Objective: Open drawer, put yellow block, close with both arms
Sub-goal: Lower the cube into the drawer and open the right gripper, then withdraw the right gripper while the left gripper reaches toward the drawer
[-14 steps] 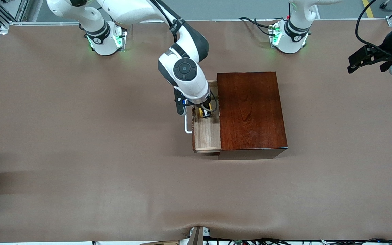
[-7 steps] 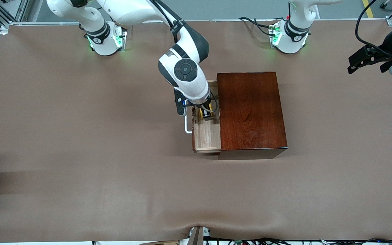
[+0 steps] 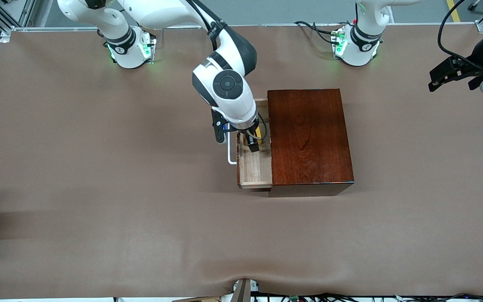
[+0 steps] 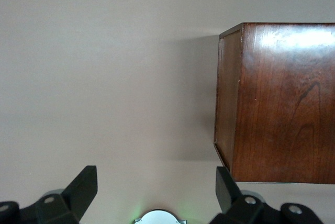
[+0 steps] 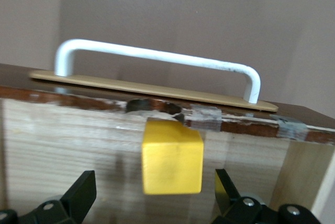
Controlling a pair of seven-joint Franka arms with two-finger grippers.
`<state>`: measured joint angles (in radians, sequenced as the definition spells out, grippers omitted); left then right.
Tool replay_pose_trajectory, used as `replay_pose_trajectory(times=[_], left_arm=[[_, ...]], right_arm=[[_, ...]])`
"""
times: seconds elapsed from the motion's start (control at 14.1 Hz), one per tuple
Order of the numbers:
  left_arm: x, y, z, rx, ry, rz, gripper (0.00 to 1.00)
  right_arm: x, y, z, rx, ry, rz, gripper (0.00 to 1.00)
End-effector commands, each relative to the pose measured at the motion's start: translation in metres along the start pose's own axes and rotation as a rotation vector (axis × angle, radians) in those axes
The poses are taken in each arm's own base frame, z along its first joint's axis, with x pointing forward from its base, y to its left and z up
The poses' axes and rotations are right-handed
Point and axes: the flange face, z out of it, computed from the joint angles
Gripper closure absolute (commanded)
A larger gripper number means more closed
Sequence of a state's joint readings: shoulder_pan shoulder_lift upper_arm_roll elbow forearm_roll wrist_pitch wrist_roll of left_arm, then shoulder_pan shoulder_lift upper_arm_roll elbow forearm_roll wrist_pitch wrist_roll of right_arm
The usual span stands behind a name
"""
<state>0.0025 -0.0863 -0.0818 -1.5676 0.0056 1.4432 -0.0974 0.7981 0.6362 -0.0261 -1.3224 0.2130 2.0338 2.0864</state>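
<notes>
While my left arm waits with its left gripper (image 4: pixel 154 195) spread empty over the table's (image 3: pixel 99 167) left-arm end, the box's (image 3: pixel 308 138) drawer (image 3: pixel 255 170) stands pulled out, long axis toward the camera. My right gripper (image 5: pixel 154 198) hangs over it, fingers wide, gripping nothing. Between them sits the yellow block (image 5: pixel 171 157), beside the handle (image 5: pixel 157 56).

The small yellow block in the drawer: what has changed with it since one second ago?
The right gripper has opened and let go of the small yellow block, which now sits free in the pale wooden drawer. The glossy mahogany box, the open drawer and the waiting left gripper stayed put.
</notes>
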Motion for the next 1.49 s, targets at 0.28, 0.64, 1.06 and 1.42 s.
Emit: replay_pose_trajectory(times=[0.28,0.64,1.06,1.42], left_arm=[[-0.002,-0.002,-0.002,0.017,0.014,0.005,0.0],[-0.002,-0.002,-0.002,0.017,0.014,0.004,0.0],[-0.002,-0.003,-0.002,0.017,0.012,0.002,0.0],[-0.002,-0.003,-0.002,0.033,0.013,0.003,0.0]], right_arm=[[0.038,-0.034,-0.068,-0.031,0.004,0.027,0.0],[0.086,-0.047,-0.129,-0.044,-0.001,-0.002,0.0],[0.145,-0.046,-0.188,-0.07,-0.001,-0.247,0.0],[0.173,-0.04,-0.224,-0.068,-0.008,-0.38,0.0]])
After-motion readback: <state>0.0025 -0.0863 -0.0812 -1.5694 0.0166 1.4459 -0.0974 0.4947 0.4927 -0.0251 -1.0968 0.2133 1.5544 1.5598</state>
